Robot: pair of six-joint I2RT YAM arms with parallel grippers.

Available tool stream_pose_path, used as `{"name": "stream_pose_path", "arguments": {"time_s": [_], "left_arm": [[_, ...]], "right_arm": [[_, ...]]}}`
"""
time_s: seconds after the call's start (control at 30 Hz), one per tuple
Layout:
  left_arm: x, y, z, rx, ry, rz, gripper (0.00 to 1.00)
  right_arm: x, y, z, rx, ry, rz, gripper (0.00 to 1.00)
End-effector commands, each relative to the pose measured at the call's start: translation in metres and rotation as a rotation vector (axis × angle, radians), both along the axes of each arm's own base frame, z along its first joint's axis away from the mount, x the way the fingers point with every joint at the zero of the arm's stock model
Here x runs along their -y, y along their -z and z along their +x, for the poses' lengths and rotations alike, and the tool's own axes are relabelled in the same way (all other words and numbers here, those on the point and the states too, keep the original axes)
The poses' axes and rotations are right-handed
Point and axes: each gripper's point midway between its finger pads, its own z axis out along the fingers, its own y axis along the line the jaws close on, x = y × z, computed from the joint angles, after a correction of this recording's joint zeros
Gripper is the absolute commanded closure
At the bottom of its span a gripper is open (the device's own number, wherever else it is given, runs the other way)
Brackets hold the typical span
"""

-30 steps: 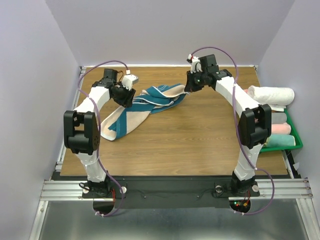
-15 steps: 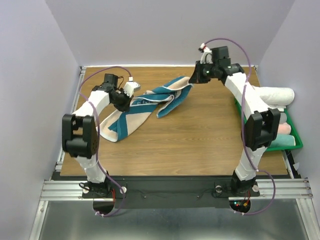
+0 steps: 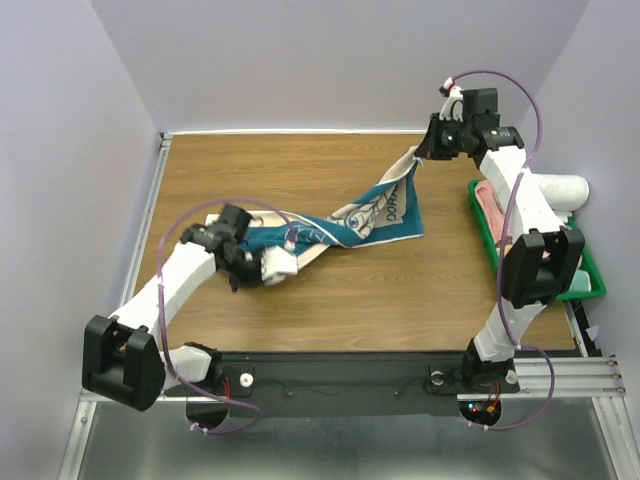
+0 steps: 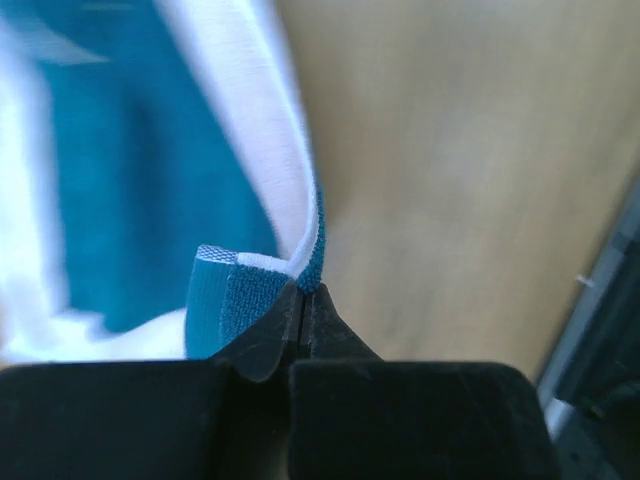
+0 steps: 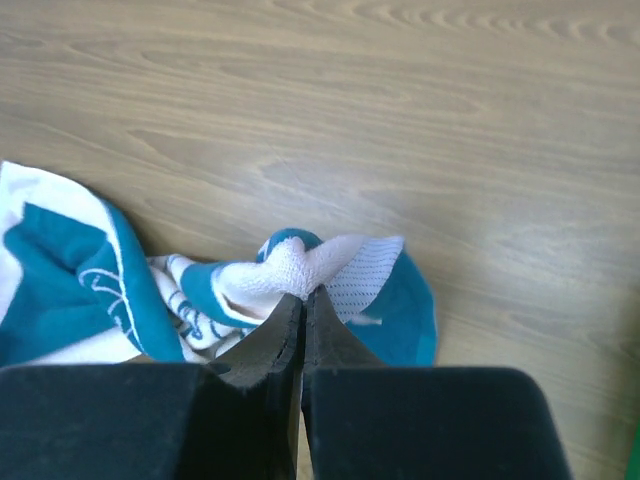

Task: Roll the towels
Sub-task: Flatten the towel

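- Overhead view was evenly lit — faint shadows on the bench (image 3: 330, 300).
- Left wrist view was blurred, the towel (image 4: 130, 150) smeared.
- Right wrist view was sharp.

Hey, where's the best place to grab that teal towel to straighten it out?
By its cream-bordered ends, coming from above: the towel is long, limp and rumpled mid-length. The left gripper and right gripper each pinch one end.

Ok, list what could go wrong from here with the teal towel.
The left gripper pinches only a thin edge of the teal and cream terry towel; it may slip free.
The right gripper holds a bunched corner, and the cloth looks twisted between them, so it may not spread flat.
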Motion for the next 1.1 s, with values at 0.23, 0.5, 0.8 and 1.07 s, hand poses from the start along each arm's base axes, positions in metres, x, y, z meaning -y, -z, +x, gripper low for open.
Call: {"name": "stream_pose_path", "arguments": {"time_s": [0.23, 0.5, 0.8, 1.07], "left_arm": [[-0.018, 0.051, -0.059, -0.084, 0.17, 0.182, 1.0], [-0.005, 0.037, -0.002, -0.008, -0.03, 0.106, 1.0], [0.004, 0.034, 0.016, -0.046, -0.068, 0.036, 1.0], [0.003, 0.032, 0.019, -0.021, -0.074, 0.039, 1.0]], "right_arm": [[0.015, 0.069, 0.029, -0.107, 0.055, -0.09, 0.99], [0.003, 0.108, 0.064, -0.17, -0.047, -0.087, 0.27], [0.037, 0.107, -0.05, -0.252, -0.074, -0.217, 0.18], [0.029, 0.171, -0.076, -0.432, -0.094, -0.168, 0.26]]}}
